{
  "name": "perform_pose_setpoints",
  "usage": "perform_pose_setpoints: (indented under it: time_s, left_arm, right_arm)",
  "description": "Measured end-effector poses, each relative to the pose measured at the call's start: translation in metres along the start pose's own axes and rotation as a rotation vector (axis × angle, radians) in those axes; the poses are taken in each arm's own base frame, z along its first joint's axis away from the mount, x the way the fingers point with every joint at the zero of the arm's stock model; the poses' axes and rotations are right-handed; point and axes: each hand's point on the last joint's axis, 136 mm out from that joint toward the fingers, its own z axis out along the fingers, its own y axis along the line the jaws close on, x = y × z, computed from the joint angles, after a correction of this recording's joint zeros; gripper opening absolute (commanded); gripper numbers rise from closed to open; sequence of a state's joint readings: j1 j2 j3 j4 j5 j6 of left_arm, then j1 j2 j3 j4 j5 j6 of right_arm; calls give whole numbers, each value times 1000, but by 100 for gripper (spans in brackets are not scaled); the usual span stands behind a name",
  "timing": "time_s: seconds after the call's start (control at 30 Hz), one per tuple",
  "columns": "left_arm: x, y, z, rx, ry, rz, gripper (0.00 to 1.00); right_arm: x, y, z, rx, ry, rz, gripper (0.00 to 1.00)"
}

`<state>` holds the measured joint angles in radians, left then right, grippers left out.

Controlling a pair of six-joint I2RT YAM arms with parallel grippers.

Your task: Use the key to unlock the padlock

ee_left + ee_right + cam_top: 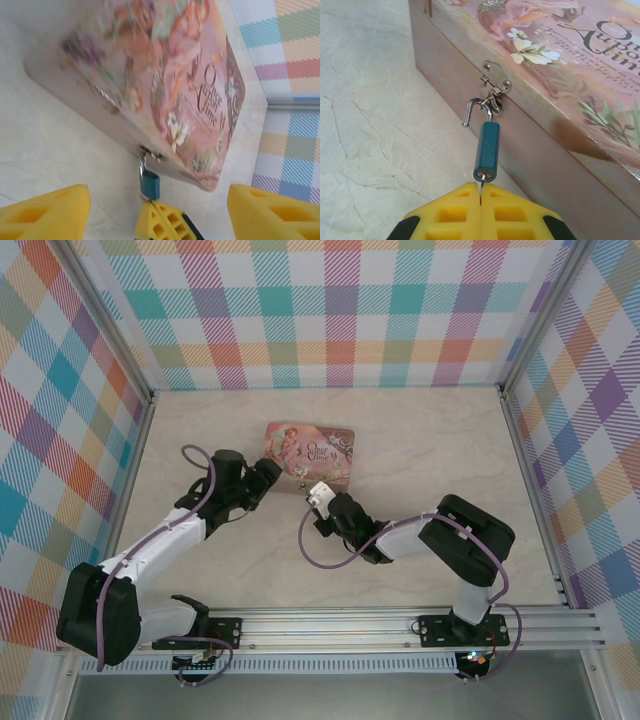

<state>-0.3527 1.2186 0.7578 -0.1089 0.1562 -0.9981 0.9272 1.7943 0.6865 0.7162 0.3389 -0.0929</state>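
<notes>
You have a cream, marble-veined tabletop [400,440] in front of you, boxed in on three sides by walls [330,310] of pastel plaid: teal, pink, orange, purple and yellow squares. Silver metal posts [104,320] stand at the two far corners, and a slotted aluminium rail [330,625] runs along the near edge. The light is bright and even, with only soft shadows.
</notes>
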Motion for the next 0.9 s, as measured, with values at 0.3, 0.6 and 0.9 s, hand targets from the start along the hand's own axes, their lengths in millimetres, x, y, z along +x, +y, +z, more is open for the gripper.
perform_pose_setpoints:
  time_s: [0.3, 0.6, 0.9]
  left_arm:
    - [-54, 17, 5, -77, -32, 95, 99]
    - [-52, 36, 68, -98, 114, 117, 89]
    - [-49, 25, 106, -17, 193, 139, 55]
  right_arm:
    - [7, -11, -1, -24, 18, 129, 0]
    - [10, -14, -2, -32, 33, 209, 0]
    - [19, -22, -7, -41, 47, 314, 0]
